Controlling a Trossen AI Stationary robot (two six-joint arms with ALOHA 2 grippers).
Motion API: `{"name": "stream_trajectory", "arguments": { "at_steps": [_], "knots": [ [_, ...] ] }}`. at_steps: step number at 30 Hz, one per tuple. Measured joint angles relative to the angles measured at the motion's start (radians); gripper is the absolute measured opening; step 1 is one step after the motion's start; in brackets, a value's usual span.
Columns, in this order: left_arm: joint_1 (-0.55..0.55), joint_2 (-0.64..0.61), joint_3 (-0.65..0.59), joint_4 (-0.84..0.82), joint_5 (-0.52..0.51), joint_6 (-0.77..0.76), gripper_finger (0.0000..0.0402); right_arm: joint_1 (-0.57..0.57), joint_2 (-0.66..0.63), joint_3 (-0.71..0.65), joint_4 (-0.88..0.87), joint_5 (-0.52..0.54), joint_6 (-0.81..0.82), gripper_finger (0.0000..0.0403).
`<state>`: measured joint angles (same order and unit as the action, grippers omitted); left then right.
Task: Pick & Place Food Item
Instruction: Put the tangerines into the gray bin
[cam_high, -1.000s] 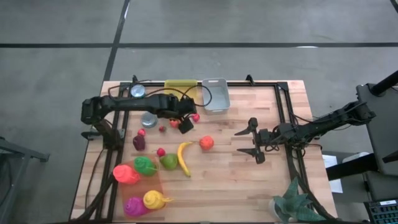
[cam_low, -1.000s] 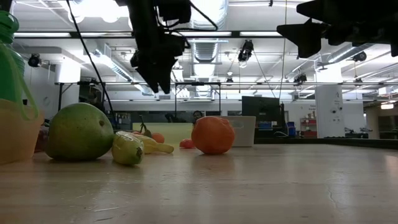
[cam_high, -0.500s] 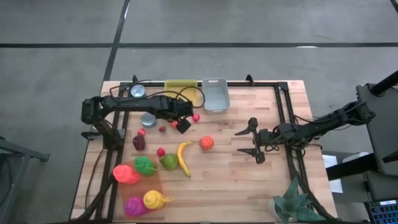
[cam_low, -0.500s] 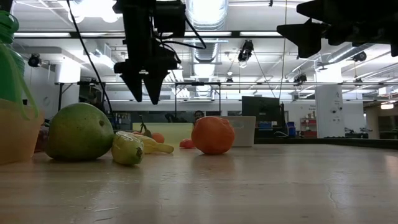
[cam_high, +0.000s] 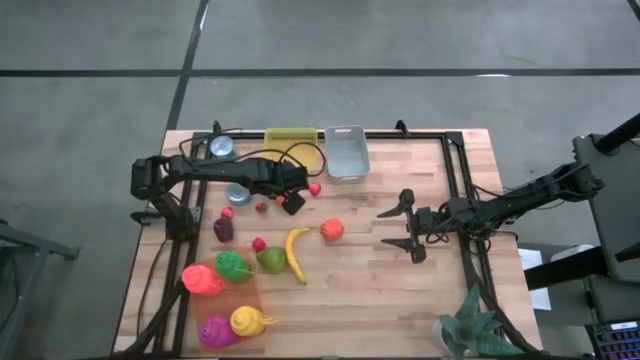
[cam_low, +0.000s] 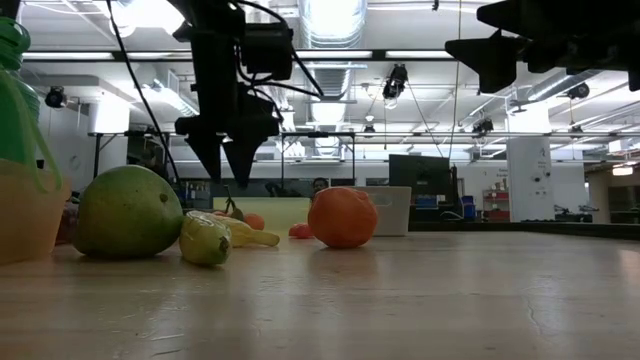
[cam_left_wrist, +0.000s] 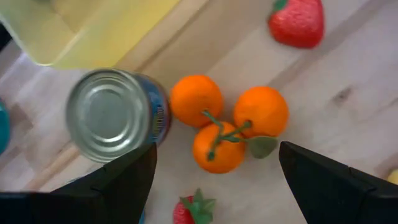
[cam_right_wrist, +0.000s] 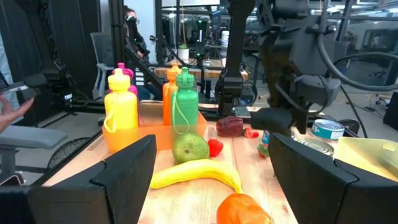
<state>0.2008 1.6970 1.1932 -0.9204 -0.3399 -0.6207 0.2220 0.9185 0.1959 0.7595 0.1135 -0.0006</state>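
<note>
A cluster of three small oranges on a green stem (cam_left_wrist: 227, 127) lies on the wooden table (cam_high: 380, 290), next to an upright tin can (cam_left_wrist: 115, 115). My left gripper (cam_left_wrist: 217, 155) hangs open above the cluster, fingers pointing steeply down, touching nothing; the low view shows it (cam_low: 226, 178) well clear of the table. Strawberries (cam_left_wrist: 297, 22) (cam_left_wrist: 193, 208) lie on either side of the cluster. My right gripper (cam_high: 408, 229) waits open and level above the table's right half, holding nothing.
A yellow bin (cam_high: 292, 140) and a grey bin (cam_high: 346, 152) stand at the far edge. An orange (cam_high: 332, 229), a banana (cam_high: 295, 253), a green pear (cam_high: 270, 260) and coloured bottles (cam_high: 225, 295) fill the near left. Bare wood lies in the middle and near right.
My left gripper has come down toward the orange cluster, shifting slightly toward the table's left edge. It has rolled about its own axis, so both fingers now show side by side in the low view. It stays open. Nothing on the table has moved.
</note>
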Motion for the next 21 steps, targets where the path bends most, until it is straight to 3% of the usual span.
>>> {"name": "stream_trajectory", "arguments": {
  "at_steps": [21],
  "knots": [
    [0.006,0.0,-0.056,0.11,-0.019,-0.007,0.0342,0.0,0.0,0.0,0.0,0.0,0.0,0.0306]
  ]
}}
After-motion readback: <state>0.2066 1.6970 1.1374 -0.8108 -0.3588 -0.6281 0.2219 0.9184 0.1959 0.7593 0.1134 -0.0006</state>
